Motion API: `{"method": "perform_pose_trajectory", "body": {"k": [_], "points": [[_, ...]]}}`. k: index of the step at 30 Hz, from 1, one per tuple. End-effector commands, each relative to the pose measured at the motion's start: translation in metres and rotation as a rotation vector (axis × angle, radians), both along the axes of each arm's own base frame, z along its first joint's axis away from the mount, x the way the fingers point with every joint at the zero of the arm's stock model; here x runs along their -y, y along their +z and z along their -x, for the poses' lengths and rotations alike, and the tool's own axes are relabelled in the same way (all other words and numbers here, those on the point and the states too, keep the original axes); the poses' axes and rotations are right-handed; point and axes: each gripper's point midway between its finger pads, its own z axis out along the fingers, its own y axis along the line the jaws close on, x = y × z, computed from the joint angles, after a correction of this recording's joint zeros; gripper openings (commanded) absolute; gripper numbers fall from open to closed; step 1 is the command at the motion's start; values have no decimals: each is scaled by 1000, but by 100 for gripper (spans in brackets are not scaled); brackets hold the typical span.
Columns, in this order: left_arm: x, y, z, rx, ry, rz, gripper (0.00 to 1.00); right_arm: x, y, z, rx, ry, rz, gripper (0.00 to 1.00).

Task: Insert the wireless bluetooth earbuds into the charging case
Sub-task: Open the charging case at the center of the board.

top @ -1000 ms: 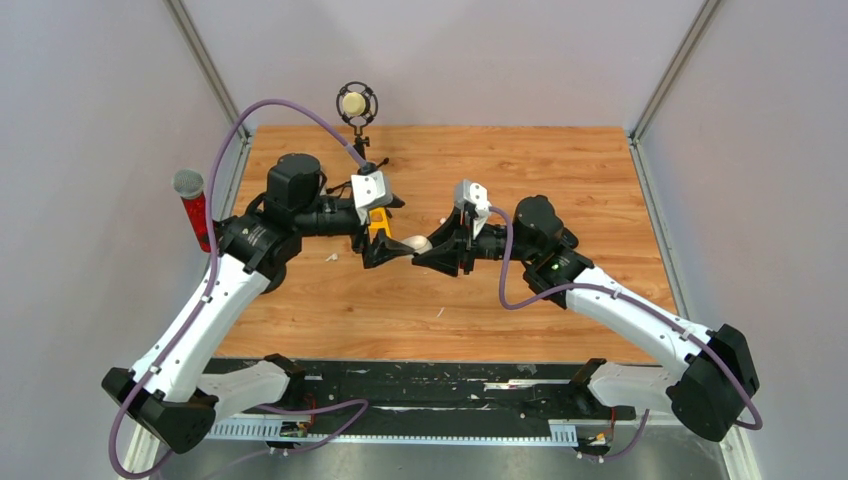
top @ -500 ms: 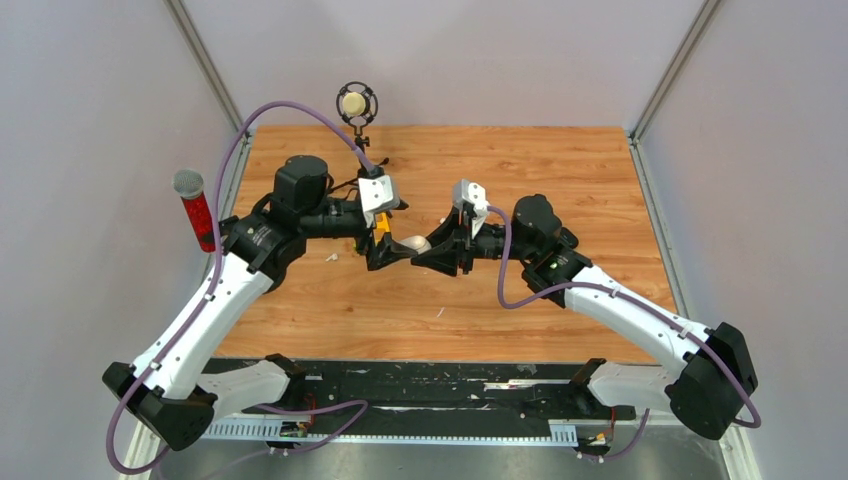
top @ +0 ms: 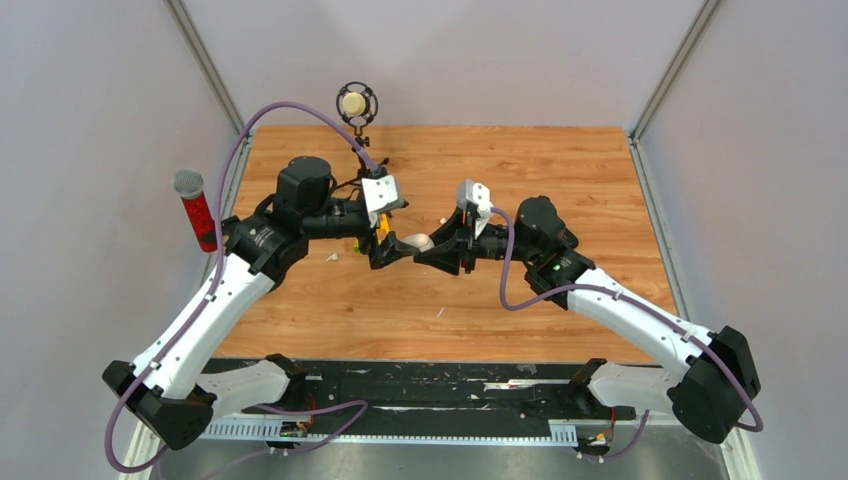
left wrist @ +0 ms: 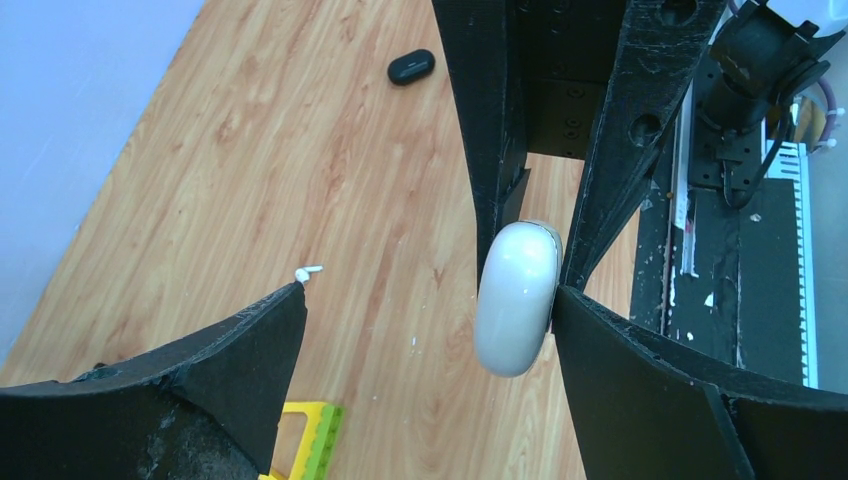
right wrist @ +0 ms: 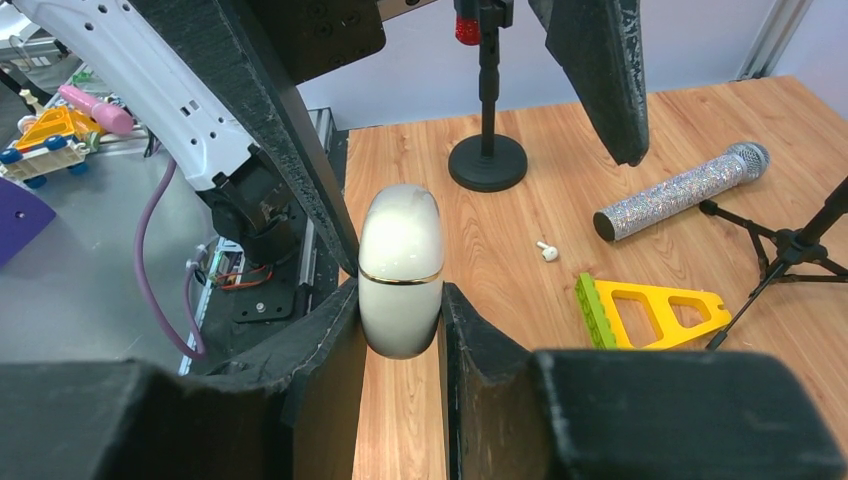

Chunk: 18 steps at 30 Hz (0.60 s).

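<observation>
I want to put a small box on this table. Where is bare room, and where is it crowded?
Free: the far right corner of the table, behind the right arm; also the near strip between both arms, bare except one white speck. Crowded: centre-left, around the left gripper, right gripper, charging case, yellow block and microphone stand.

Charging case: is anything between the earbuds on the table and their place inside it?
Yes: the charging case is shut, no gap at its seam. The right gripper holds it; the open left gripper stands around it.
</observation>
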Motion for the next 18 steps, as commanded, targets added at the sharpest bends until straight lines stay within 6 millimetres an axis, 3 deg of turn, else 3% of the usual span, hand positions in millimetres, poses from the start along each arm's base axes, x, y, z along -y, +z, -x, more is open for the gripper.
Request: {"method": "perform_pose_trajectory", "body": {"k": [1,18], "points": [[-7,28,-32,137,117,17,98,4,16,24,60,91,-41,0],[-6,36,-38,159,127,29,97,8,9,27,45,87,-26,0]]}}
